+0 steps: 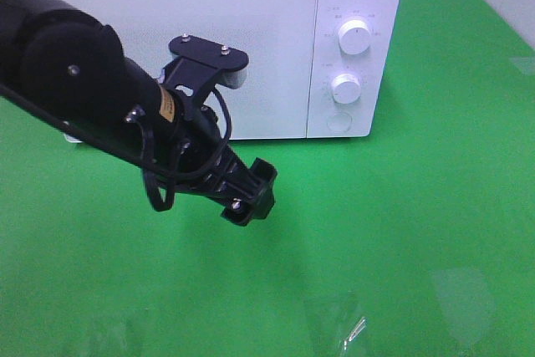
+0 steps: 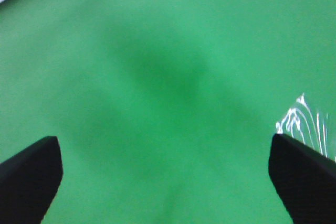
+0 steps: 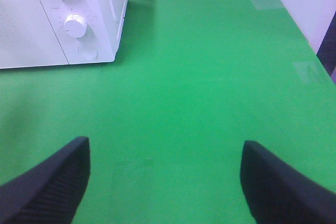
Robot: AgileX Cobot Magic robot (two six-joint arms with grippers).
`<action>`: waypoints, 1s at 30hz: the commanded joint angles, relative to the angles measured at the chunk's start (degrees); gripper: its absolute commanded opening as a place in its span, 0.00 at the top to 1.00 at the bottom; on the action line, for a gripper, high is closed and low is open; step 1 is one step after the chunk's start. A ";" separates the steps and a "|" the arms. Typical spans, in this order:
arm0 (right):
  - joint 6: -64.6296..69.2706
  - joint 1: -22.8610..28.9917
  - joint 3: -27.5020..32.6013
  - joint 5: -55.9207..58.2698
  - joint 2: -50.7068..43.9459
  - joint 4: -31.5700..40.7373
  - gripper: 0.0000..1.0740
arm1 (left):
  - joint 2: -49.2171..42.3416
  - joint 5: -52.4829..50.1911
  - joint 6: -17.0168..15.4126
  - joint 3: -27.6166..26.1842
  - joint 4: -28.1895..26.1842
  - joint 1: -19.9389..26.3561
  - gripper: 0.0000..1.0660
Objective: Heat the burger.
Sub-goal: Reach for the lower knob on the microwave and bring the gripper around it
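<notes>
The burger is out of view in all three views. A white microwave stands at the back of the green table with its door closed and two round knobs on its right panel. My left gripper hangs above the green surface in front of the microwave. In the left wrist view its fingers stand far apart over bare green, so it is open and empty. My right gripper is open too, nothing between its fingertips, and looks across the table at the microwave.
The green cloth covers the whole table. The left arm reaches in from the upper left, crossing in front of the microwave door. A pale wall edge borders the table beyond the right gripper.
</notes>
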 commanded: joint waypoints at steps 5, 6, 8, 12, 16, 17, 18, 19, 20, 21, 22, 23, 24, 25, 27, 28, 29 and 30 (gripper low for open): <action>0.00 -0.29 0.17 -0.52 -1.66 0.29 0.30 | -6.88 21.03 0.11 0.23 0.57 -0.23 0.06; 0.00 -0.29 0.17 -0.52 -1.66 0.29 0.30 | -8.02 26.13 -0.06 0.23 1.72 0.06 0.06; 0.00 -0.29 0.17 -0.52 -1.66 0.29 0.30 | -9.00 30.31 0.00 0.23 2.52 1.49 0.06; 0.00 -0.29 0.17 -0.52 -1.66 0.29 0.30 | -10.71 32.77 0.74 0.23 2.69 5.44 0.06; 0.00 -0.29 0.17 -0.52 -1.66 0.29 0.30 | -13.87 33.06 3.15 0.23 0.80 13.06 0.06; 0.00 -0.29 0.17 -0.52 -1.66 0.29 0.30 | -15.47 33.80 4.64 0.23 -0.92 17.82 0.06; 0.00 -0.29 0.17 -0.52 -1.66 0.29 0.30 | -15.47 33.80 4.64 0.23 -0.92 17.82 0.06; 0.00 -0.29 0.17 -0.52 -1.66 0.29 0.30 | -16.33 34.49 5.84 0.23 -2.01 20.34 0.06; 0.00 -0.29 0.17 -0.52 -1.66 0.29 0.30 | -16.33 34.49 5.84 0.23 -2.01 20.34 0.06; 0.00 -0.29 0.17 -0.52 -1.66 0.29 0.30 | -17.88 35.98 8.54 0.23 -3.72 25.10 0.06; 0.00 -0.29 0.17 -0.52 -1.66 0.29 0.30 | -19.25 38.22 11.12 0.23 -5.33 29.68 0.06; 0.00 -0.29 0.17 -0.52 -1.66 0.29 0.30 | -19.25 38.22 11.12 0.23 -5.33 29.68 0.06; 0.00 -0.29 0.17 -0.52 -1.66 0.29 0.30 | -20.86 39.59 12.95 0.23 -6.53 34.32 0.06; 0.00 -0.29 0.17 -0.52 -1.66 0.29 0.30 | -20.86 39.59 12.95 0.23 -6.53 34.32 0.06; 0.00 -0.29 0.17 -0.52 -1.66 0.29 0.30 | -22.80 40.57 13.06 0.23 -7.68 37.64 0.06; 0.00 -0.29 0.17 -0.52 -1.66 0.29 0.30 | -23.89 41.02 13.01 0.23 -8.25 39.19 0.06; 0.00 -0.29 0.17 -0.52 -1.66 0.29 0.30 | -23.89 41.02 13.01 0.23 -8.25 39.19 0.06; 0.00 -0.29 0.17 -0.52 -1.66 0.29 0.30 | -27.04 41.54 12.95 0.29 -8.77 42.28 0.06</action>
